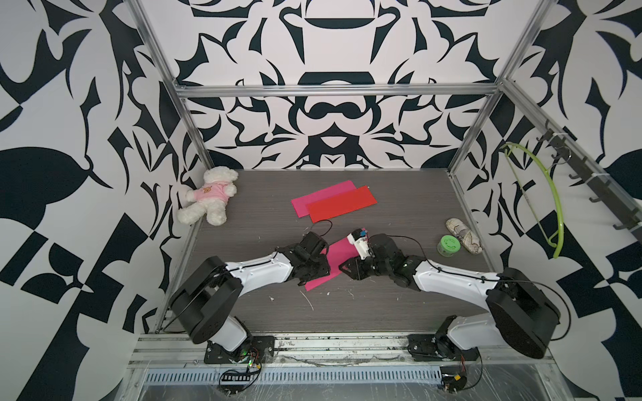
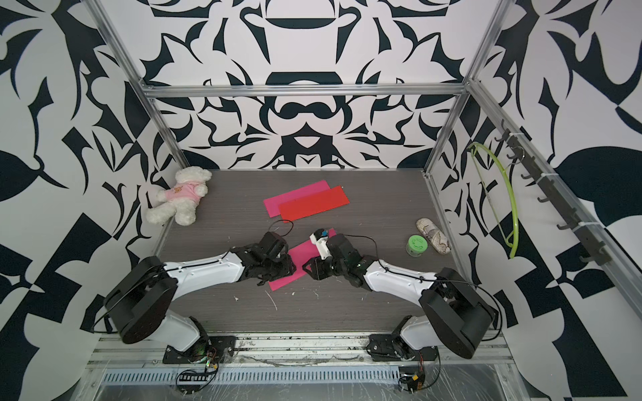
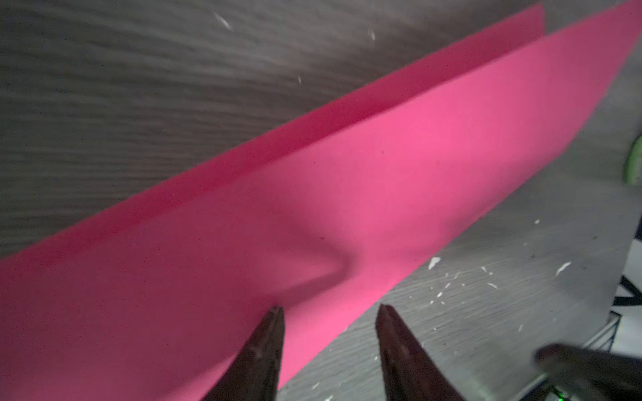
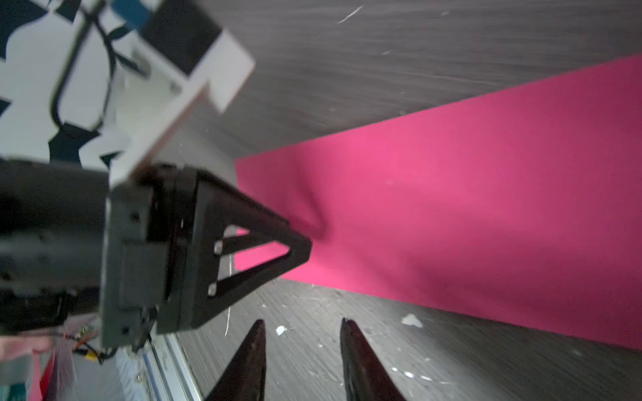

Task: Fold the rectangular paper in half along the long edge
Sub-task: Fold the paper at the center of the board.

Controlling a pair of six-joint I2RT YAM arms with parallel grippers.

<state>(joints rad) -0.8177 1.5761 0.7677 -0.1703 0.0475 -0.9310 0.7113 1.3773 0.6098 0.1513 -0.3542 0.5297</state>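
Desk (image 1: 399, 302), mid-near zone. Your pink paper (image 1: 334, 258) lay flat between the two arms, a little right of centre. Its long axis ran on a diagonal, from the near-left corner up toward the far right. In both top views the wrists covered each end of it.

The left wrist view showed two layers. A darker strip stood out along one long edge beyond the upper face, so the edges did not line up there. A soft dimple sat in the upper face just ahead of the fingertips (image 3: 278, 314).

Your left end effector (image 3: 330, 310) had its jaws apart, with a clear gap between them. One finger was over the paper and the other over bare desk, with the paper's long edge passing between them. The right wrist view showed its tip down at the paper's surface, beside the wrinkle. You could not tell from the views whether any paper was pinched.

Your right end effector (image 4: 303, 324) stood parted as well. It held nothing and was over bare desk just beside the paper's long edge.

Other items:
- A red sheet (image 1: 342, 205) overlapped a second pink sheet (image 1: 321, 194) at far centre.
- A teddy bear (image 1: 208, 196) was at far left.
- A green jar (image 1: 448, 245) touched a patterned case (image 1: 463, 235) at the right.
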